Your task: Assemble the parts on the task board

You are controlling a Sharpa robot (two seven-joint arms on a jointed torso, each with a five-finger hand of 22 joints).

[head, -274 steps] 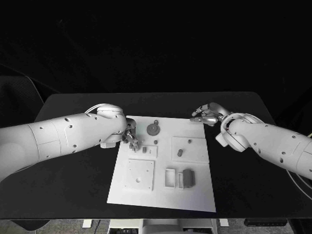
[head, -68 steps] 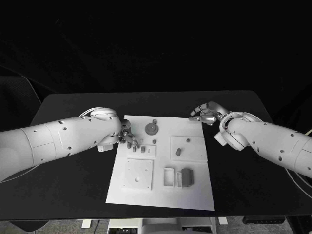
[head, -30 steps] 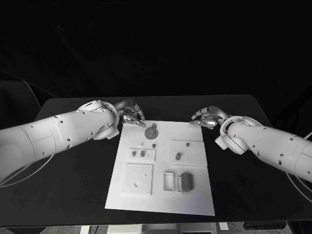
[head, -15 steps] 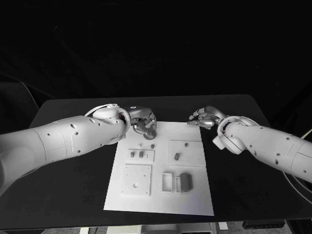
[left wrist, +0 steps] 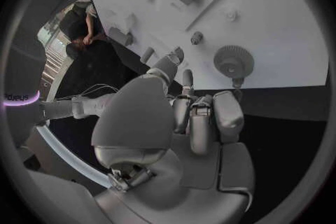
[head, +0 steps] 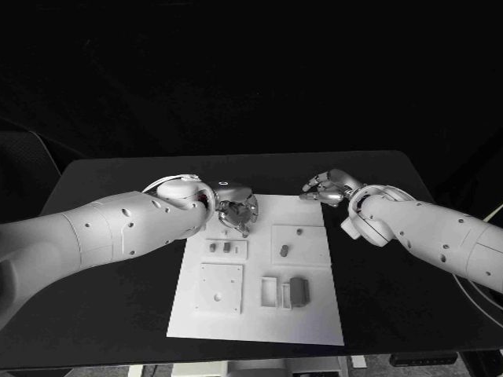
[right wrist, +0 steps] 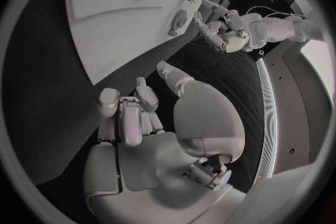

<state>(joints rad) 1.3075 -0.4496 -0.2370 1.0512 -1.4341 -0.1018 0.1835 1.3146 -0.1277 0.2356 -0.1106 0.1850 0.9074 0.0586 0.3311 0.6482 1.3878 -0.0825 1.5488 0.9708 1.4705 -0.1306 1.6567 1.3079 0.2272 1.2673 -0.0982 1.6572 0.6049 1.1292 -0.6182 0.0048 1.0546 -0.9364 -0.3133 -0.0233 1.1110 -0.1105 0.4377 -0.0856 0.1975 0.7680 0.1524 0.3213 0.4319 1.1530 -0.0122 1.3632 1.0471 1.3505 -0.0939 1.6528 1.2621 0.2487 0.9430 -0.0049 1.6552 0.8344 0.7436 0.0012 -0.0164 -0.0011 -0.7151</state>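
The white task board (head: 320, 314) lies in the middle of the black table (head: 115, 181). My left hand (head: 236, 212) hovers over the board's far left part, fingers curled in, holding nothing. In the left wrist view a grey gear (left wrist: 233, 60) lies flat on the board (left wrist: 280, 11) just beyond the fingertips (left wrist: 201, 105); I cannot tell if they touch it. My right hand (head: 325, 187) rests off the board's far right corner with fingers curled and nothing in them (right wrist: 140, 123). Two small pegs (head: 221, 247), an oval part (head: 285, 251) and a dark block (head: 300, 289) sit on the board.
A square plate (head: 221, 287) and a white slotted holder (head: 273, 292) occupy the board's near half. Bare black table lies on both sides of the board. The right wrist view also catches my left hand (right wrist: 227, 31) at the board's (right wrist: 112, 11) far edge.
My left hand has left the board's left edge, swung to the far edge, then come over the gear. The right hand has stayed near the far right corner.
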